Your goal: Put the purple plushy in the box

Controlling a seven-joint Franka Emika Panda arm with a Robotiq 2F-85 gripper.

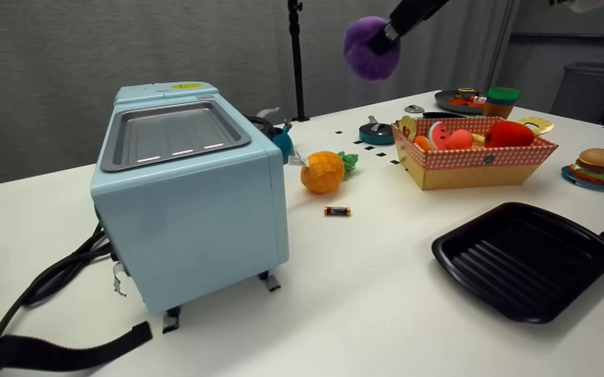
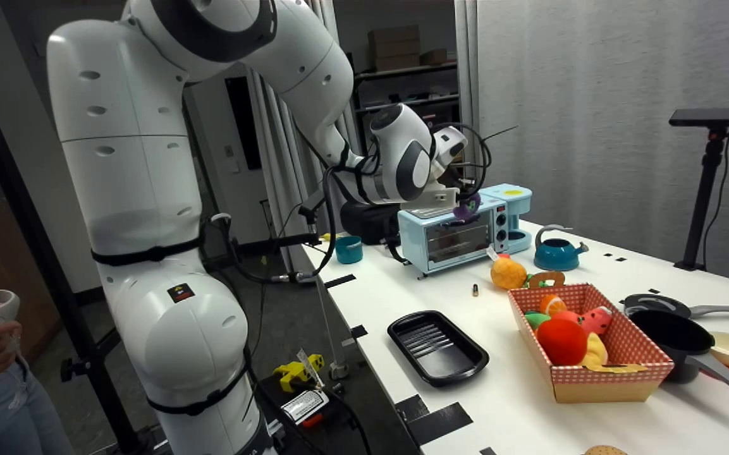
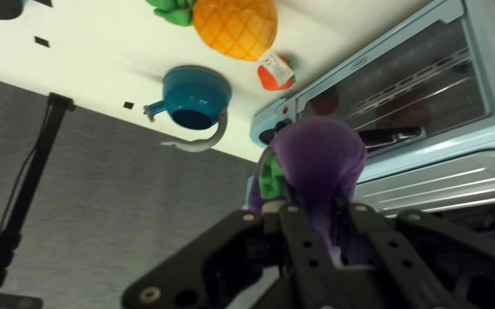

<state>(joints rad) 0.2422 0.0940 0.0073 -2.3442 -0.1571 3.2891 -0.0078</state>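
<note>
The purple plushy is pinched between the fingers of my gripper, raised above the table in an exterior view. It also shows partly hidden behind the wrist in an exterior view. In the wrist view the plushy, with a green patch at its side, bulges out past the gripper fingers, which are shut on it. The box, tan with a red checked rim, stands on the table apart from the gripper. It also shows in an exterior view and holds several toy fruits.
The light-blue toaster oven stands near the plushy. A pineapple plush and a battery lie between oven and box, and a black ridged tray lies beside the box. A teal kettle, pans and a toy burger are around.
</note>
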